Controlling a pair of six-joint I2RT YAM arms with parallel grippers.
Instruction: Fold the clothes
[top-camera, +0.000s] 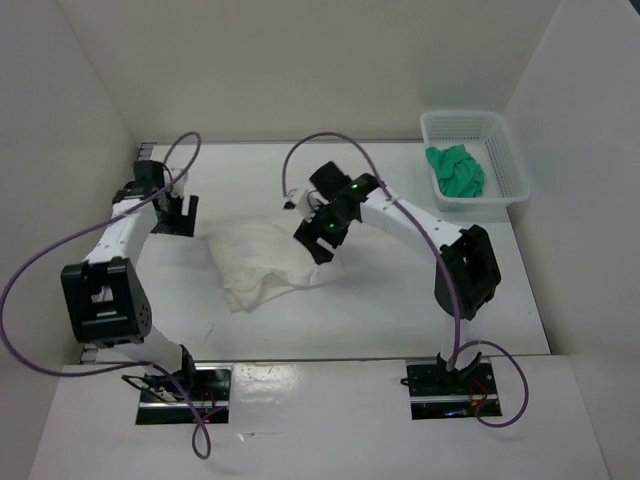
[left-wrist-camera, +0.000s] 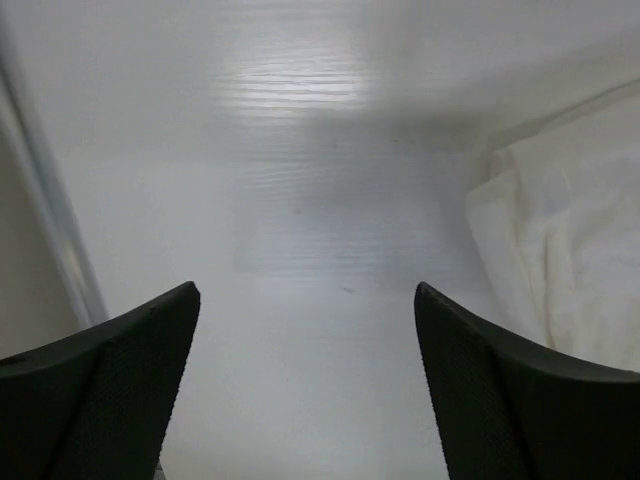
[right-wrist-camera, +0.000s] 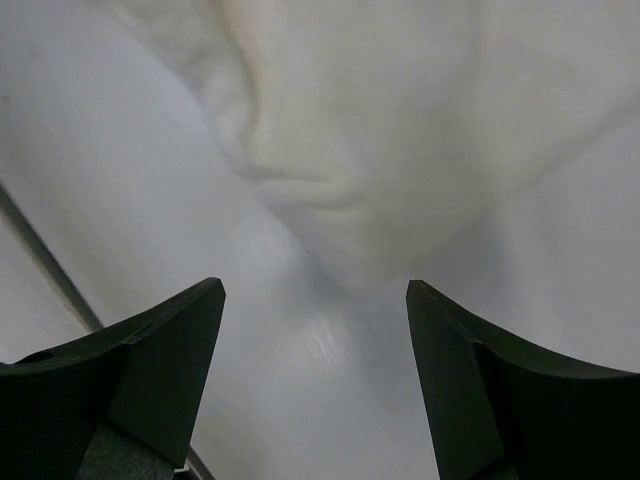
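Clothes (top-camera: 265, 262): one white garment, wrinkled heap, lay at middle of table (top-camera: 400, 300), loosely bunched, fold not tidy.
Left gripper (top-camera: 180, 218): jaws apart, nothing between, just beside heap's left edge.
Right gripper (top-camera: 318, 245): jaws apart, empty, hung over heap's right edge.
Step judged: take hold for fold. Best done by pinching outer edge at both ends, lifting level, laying across, pressing flat.
Basket (top-camera: 505, 150): far right corner, held green cloth (top-camera: 455, 170) only, well apart from heap.

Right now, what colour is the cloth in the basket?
The cloth is plain bright green; the top view shows it best.
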